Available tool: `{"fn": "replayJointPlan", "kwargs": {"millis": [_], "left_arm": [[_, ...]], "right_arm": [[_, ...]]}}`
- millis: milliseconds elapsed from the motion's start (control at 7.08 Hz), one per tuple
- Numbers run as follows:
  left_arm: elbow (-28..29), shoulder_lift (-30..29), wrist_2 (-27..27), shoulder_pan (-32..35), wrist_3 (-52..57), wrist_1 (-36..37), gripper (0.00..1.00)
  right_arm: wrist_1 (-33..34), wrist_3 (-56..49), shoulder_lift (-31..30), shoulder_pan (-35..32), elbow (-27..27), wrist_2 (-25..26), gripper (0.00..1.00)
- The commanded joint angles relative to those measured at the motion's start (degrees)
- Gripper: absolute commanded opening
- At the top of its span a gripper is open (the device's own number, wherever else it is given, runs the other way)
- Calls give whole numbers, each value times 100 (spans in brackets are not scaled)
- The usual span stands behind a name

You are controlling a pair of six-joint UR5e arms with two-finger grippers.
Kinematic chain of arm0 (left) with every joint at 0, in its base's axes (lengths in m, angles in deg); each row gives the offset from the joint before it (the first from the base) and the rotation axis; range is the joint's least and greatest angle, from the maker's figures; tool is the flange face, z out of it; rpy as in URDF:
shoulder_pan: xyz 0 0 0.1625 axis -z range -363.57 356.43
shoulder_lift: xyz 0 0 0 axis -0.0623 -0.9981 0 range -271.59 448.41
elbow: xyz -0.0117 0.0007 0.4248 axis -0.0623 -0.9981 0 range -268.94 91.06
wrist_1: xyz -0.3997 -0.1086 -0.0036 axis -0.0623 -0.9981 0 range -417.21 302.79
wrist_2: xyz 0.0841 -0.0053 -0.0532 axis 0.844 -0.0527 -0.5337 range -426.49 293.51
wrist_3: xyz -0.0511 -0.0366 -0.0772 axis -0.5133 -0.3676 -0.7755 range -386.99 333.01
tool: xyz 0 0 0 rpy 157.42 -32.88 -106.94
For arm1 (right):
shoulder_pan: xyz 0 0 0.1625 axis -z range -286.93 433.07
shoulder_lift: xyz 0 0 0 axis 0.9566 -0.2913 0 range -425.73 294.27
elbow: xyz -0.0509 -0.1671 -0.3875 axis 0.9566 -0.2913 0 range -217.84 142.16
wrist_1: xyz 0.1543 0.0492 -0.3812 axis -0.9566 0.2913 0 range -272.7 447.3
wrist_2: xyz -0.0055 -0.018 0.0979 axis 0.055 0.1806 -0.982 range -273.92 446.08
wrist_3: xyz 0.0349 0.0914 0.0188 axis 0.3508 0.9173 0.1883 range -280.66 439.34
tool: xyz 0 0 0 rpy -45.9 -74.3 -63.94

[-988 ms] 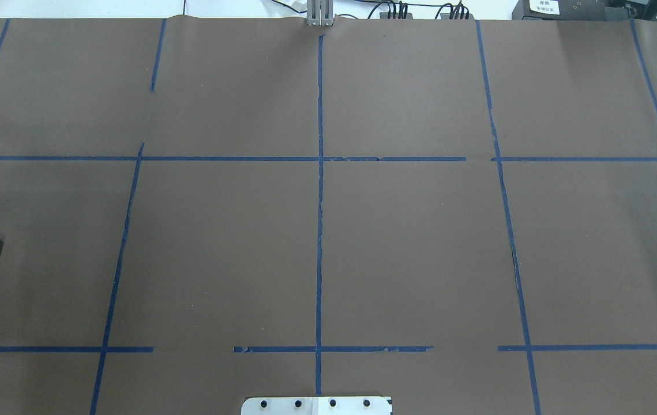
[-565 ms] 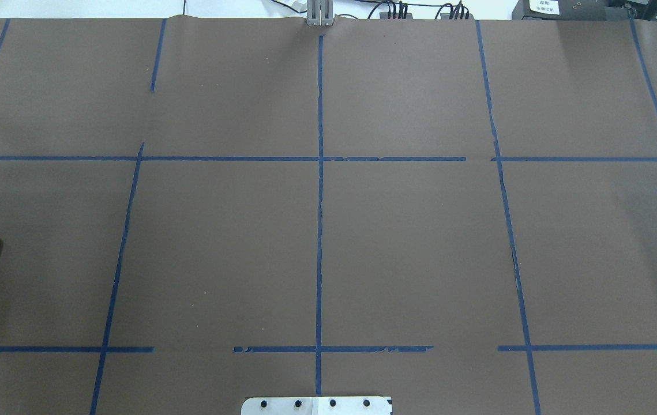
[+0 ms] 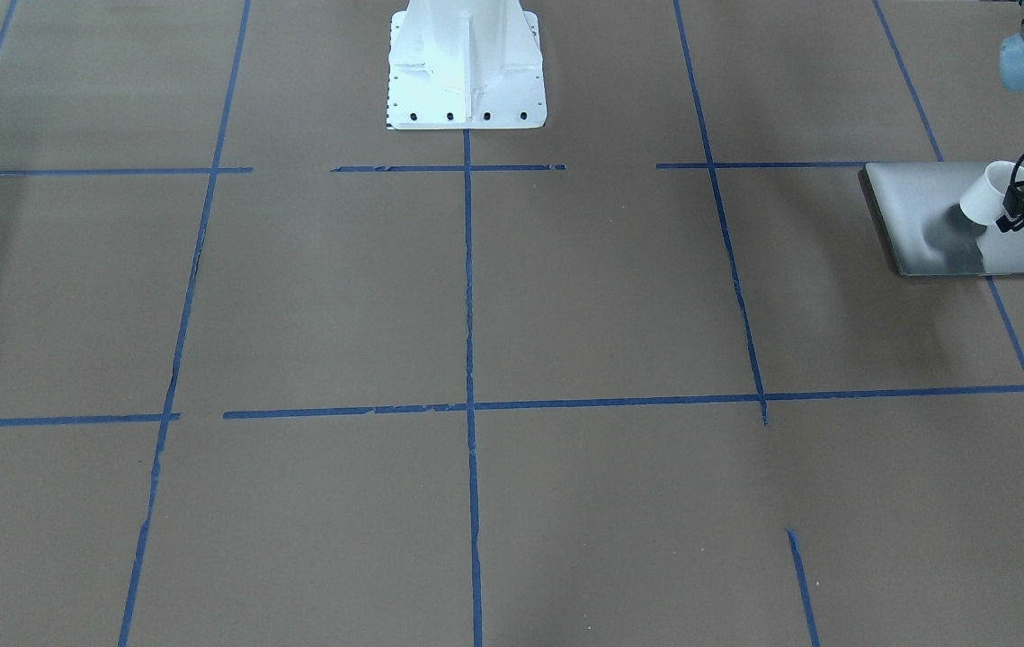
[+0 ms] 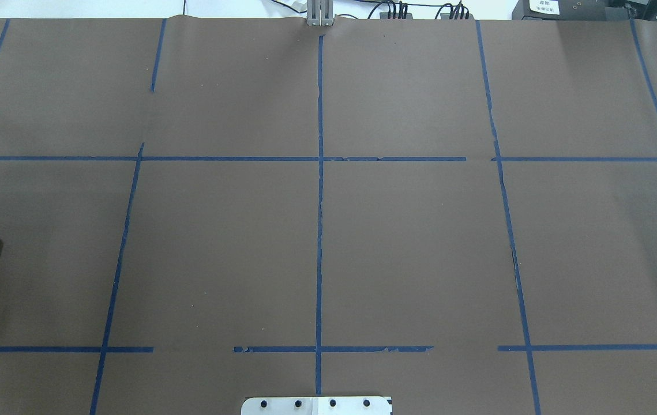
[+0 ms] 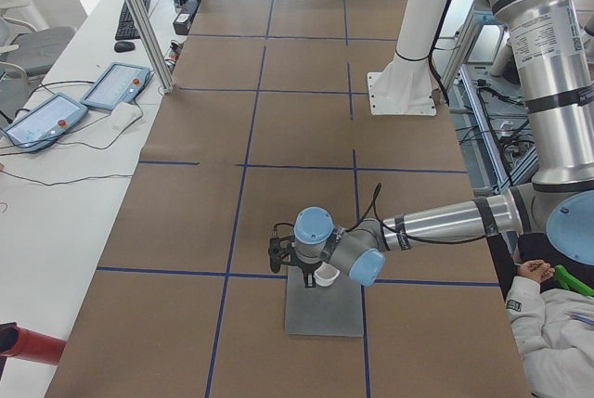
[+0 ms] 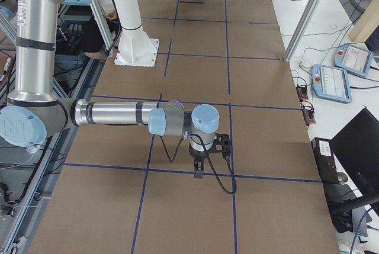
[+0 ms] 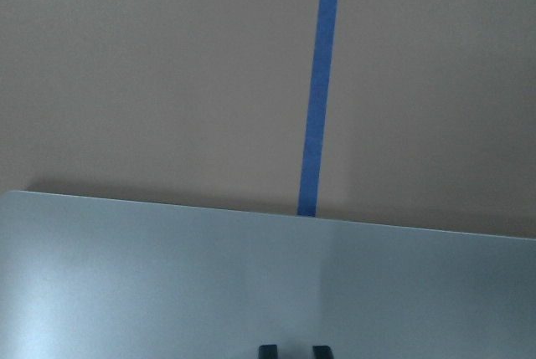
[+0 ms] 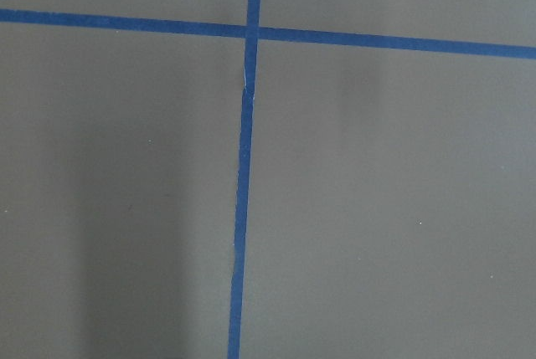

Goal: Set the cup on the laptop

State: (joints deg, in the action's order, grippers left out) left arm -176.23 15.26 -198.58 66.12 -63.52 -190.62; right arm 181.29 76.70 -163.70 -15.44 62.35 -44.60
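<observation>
Nothing has visibly shifted in the overhead view since a second ago: only one corner of the closed silver-grey laptop shows at that view's left edge, in the same spot, and neither arm appears there. Seen from the front-facing camera, the laptop lies flat on the brown desk near the end on the robot's left. The small white cup stands upright over the laptop's lid, towards its middle, with a dark shadow on the metal beside it. The left claw is at the cup's rim and appears to be pinching the wall; its wrist camera shows two fingertips close together above the grey lid. Whether the cup's base already rests on the lid or hangs just above it cannot be told from these views. The right claw points down at the desk well apart from the laptop, and whether it is wide or narrow cannot be told. Judging by this, the carry is done and the task is nearly finished; what seems left is settling the cup if needed, letting go, and drawing the arm away.
</observation>
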Motion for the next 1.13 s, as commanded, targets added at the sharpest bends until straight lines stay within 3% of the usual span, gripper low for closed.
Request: {"fn": "replayJointPlan", "kwargs": {"millis": [0, 424, 565, 706, 988], "left_arm": [[36, -32, -10, -25, -12, -1, 0], [220, -155, -18, -52, -3, 8, 0], [220, -155, -19, -61, 23, 8, 27], [203, -164, -27, -78, 67, -9, 99], [81, -155, -45, -61, 267, 69, 100]], "right_arm": [[6, 0, -3, 0, 0, -1, 100], [-3, 0, -3, 0, 0, -1, 100], [-3, 0, -3, 0, 0, -1, 100], [-3, 0, -3, 0, 0, -1, 100], [-3, 0, -3, 0, 0, -1, 100]]}}
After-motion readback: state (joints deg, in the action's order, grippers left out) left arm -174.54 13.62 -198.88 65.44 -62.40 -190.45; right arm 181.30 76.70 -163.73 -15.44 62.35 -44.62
